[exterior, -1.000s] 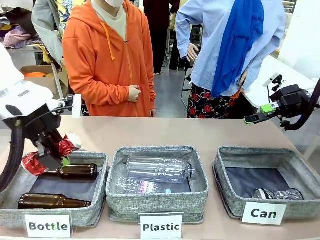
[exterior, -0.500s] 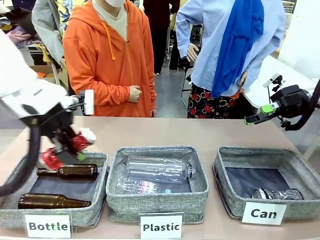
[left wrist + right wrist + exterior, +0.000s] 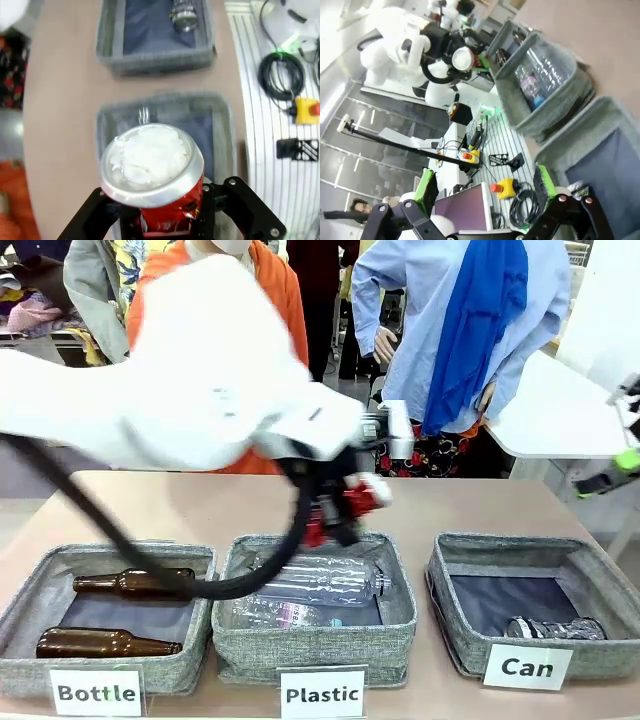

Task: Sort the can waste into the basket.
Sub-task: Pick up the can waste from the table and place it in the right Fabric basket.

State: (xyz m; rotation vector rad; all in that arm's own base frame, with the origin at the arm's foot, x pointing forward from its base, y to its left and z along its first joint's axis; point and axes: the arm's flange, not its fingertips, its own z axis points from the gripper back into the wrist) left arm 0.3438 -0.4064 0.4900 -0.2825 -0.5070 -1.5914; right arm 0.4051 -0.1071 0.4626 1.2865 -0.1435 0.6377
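A dented red can [image 3: 357, 500] with a silver end [image 3: 151, 162] is gripped by my left gripper [image 3: 335, 518], which hangs over the back edge of the middle basket. In the left wrist view the gripper [image 3: 167, 222] is shut on the can's red body. The grey "Can" basket [image 3: 530, 544] stands at the right; it appears as the grey basket [image 3: 155, 59] beyond the can. A dark can [image 3: 555, 628] lies in its front corner, also seen as the dark can [image 3: 184, 12]. My right gripper [image 3: 622, 468] is at the far right edge, and its wrist view shows this gripper [image 3: 485, 200] open and empty.
The "Plastic" basket [image 3: 315, 640] in the middle holds clear bottles. The "Bottle" basket [image 3: 30, 590] at the left holds two brown bottles. A person in an orange hoodie [image 3: 280, 300] stands at the far side. My left arm [image 3: 200, 380] spans the left half of the table.
My left arm has swung right with the red can, from over the "Bottle" basket to over the "Plastic" basket. My right gripper has pulled back toward the right edge.
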